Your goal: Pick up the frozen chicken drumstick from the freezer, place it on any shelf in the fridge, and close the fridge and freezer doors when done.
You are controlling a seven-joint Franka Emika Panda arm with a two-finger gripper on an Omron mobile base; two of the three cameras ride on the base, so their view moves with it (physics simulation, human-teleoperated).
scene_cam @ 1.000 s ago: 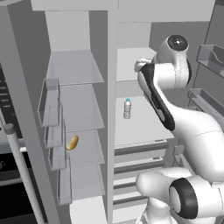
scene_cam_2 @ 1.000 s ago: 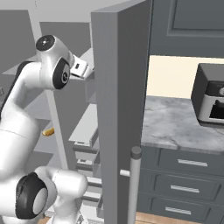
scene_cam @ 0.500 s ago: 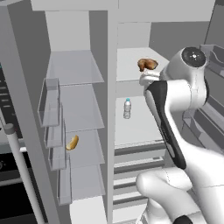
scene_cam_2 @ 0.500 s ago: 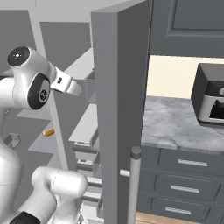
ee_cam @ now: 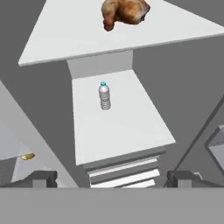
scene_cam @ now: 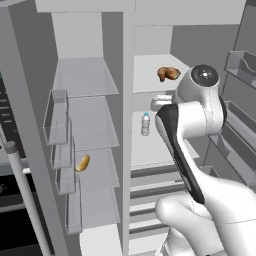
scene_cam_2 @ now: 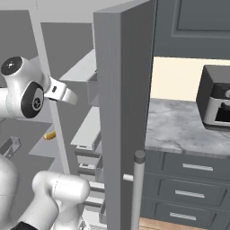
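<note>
The brown chicken drumstick (scene_cam: 168,73) lies on the upper white shelf (scene_cam: 150,82) of the fridge, the right compartment; the hand view has the drumstick (ee_cam: 124,10) at its top edge. My gripper (ee_cam: 112,178) hangs in front of the fridge, below and short of the drumstick, open and with nothing between its fingers. From the right base view the gripper (scene_cam_2: 71,96) points into the open fridge. The freezer (scene_cam: 85,115), with glass shelves, is the left compartment. Both doors stand open.
A small water bottle (scene_cam: 145,123) stands on the fridge's middle shelf. A small yellowish item (scene_cam: 83,162) lies on a freezer shelf. The fridge door (scene_cam_2: 121,112) with its bar handle (scene_cam_2: 137,188) stands open on the right, the freezer door (scene_cam: 22,165) on the left. A stone counter (scene_cam_2: 179,130) carries an appliance (scene_cam_2: 215,101).
The arm has moved down from level with the upper fridge shelf, uncovering the drumstick lying there. The jaws have stayed open.
</note>
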